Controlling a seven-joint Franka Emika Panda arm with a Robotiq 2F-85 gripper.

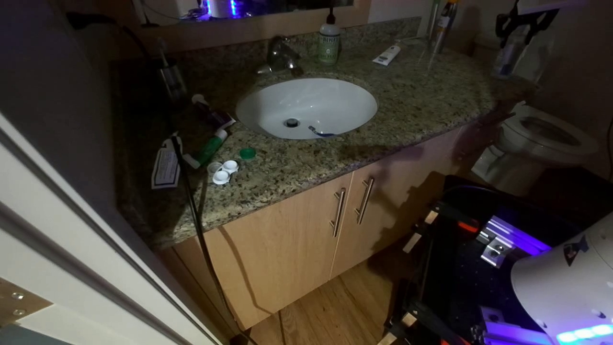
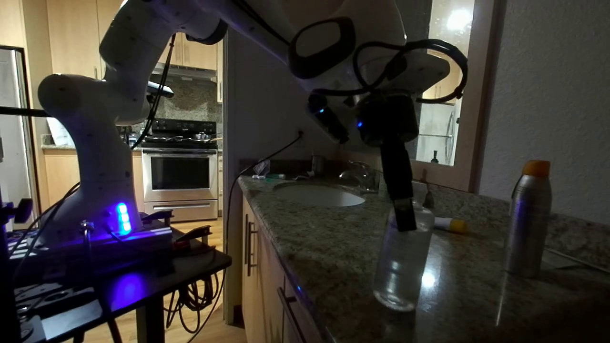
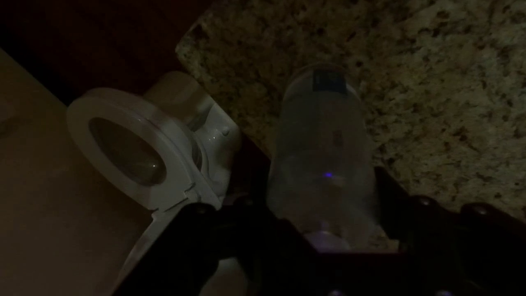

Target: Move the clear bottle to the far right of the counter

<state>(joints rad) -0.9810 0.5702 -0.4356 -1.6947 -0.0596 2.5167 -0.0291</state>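
Observation:
The clear bottle (image 1: 507,61) is at the right end of the granite counter (image 1: 416,105) in an exterior view. In an exterior view it is close to the camera (image 2: 402,267), leaning slightly in line with the gripper. My gripper (image 1: 516,44) points down around the bottle's upper part; a dark finger (image 2: 406,221) lies against it. In the dark wrist view the bottle (image 3: 324,135) fills the space between the two fingers (image 3: 322,185), which touch its sides. Whether its base touches the counter (image 3: 431,82), I cannot tell.
A silver spray can with orange cap (image 2: 529,224) and a white tube (image 1: 387,55) are on the counter near the bottle. A soap bottle (image 1: 329,45), faucet (image 1: 282,57) and sink (image 1: 268,100) are further along. A toilet (image 3: 123,139) stands below the counter's end.

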